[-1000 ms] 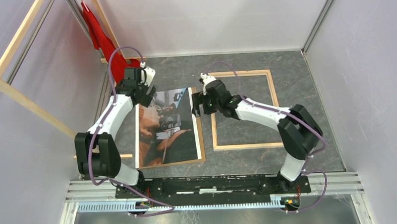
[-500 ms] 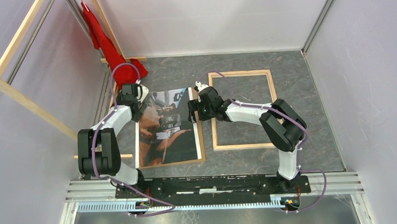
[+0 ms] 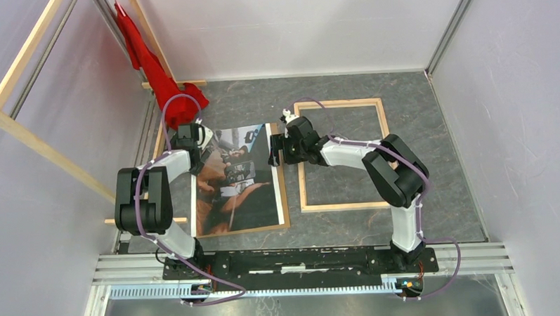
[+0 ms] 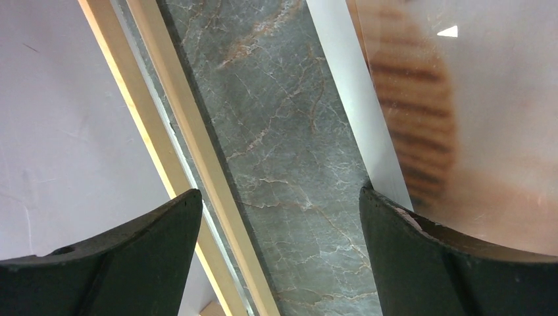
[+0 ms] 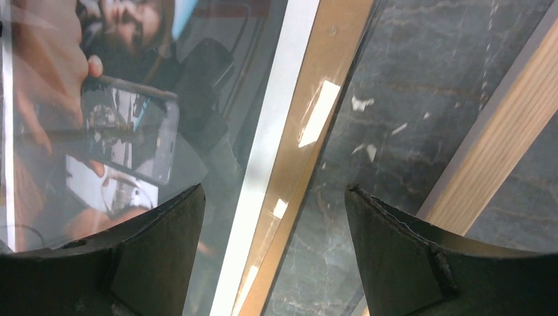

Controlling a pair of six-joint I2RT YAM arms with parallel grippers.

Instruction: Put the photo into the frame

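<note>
The photo [image 3: 237, 182] lies face up, dark with brown and teal tones, on a brown backing board [image 3: 284, 193] whose edge shows along its right and near sides. The frame [image 3: 342, 103] lies flat to its right, pale wood up. My left gripper [image 3: 197, 151] hangs open at the photo's left edge; in the left wrist view its jaws [image 4: 279, 194] span bare table, one finger over the photo's white border [image 4: 355, 112]. My right gripper [image 3: 275, 152] is open at the photo's right edge, jaws [image 5: 274, 189] straddling the photo's border [image 5: 276, 125] and the board [image 5: 322, 112], beside the frame's rail [image 5: 500, 151].
A red cloth [image 3: 154, 71] hangs at the back left corner. Long pale wooden beams [image 3: 21, 76] lean along the left wall, one [image 4: 171, 131] close beside my left gripper. Enclosure walls stand on three sides. The grey marbled table [image 3: 416, 118] shows around the frame.
My left gripper has come nearer, from beyond the photo's far left corner to its left edge. The right arm's elbow has folded inward while its gripper stayed at the photo's right edge. Both jaws narrowed slightly.
</note>
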